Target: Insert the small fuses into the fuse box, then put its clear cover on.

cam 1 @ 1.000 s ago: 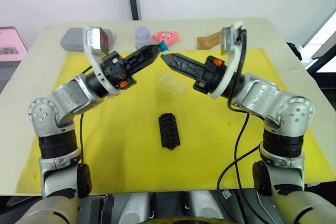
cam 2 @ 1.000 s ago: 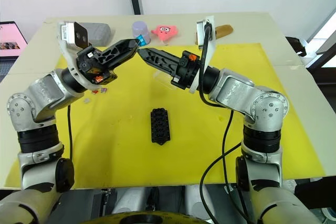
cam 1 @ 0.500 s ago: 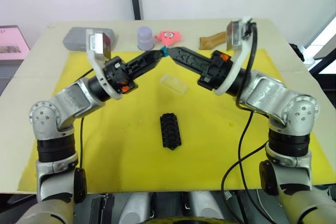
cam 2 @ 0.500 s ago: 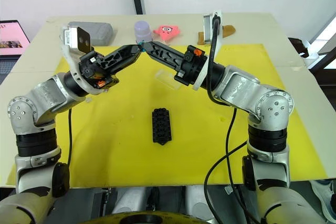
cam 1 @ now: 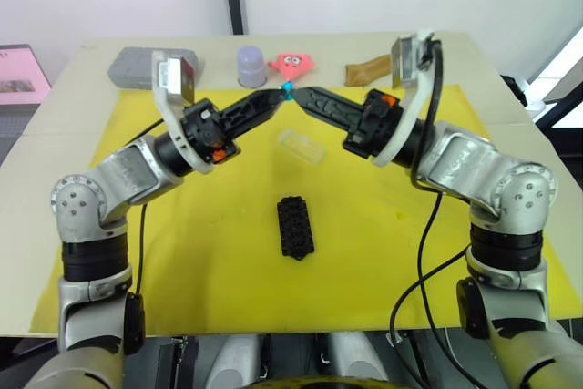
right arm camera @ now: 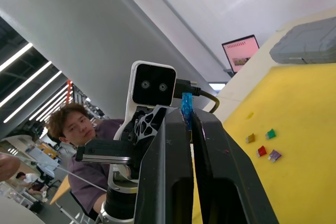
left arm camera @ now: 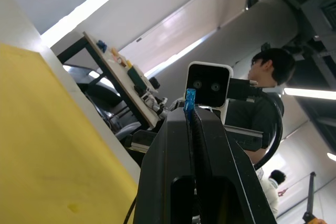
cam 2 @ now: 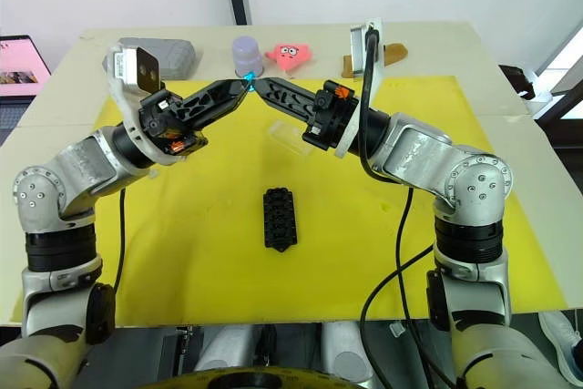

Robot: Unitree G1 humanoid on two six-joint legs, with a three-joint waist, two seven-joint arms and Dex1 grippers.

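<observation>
The two claws, apart a second ago, now meet tip to tip above the desk. The blue fuse (cam 1: 286,88), earlier held at the left claw (cam 1: 276,92) alone, now sits between both, with the right claw (cam 1: 295,92) closed on it too.

Along the far edge of my tabletop (cam 1: 82,125) sat a grey case (cam 1: 129,66), a lilac cup (cam 1: 251,66), a pink toy (cam 1: 293,65) and a brown piece (cam 1: 369,69).
</observation>
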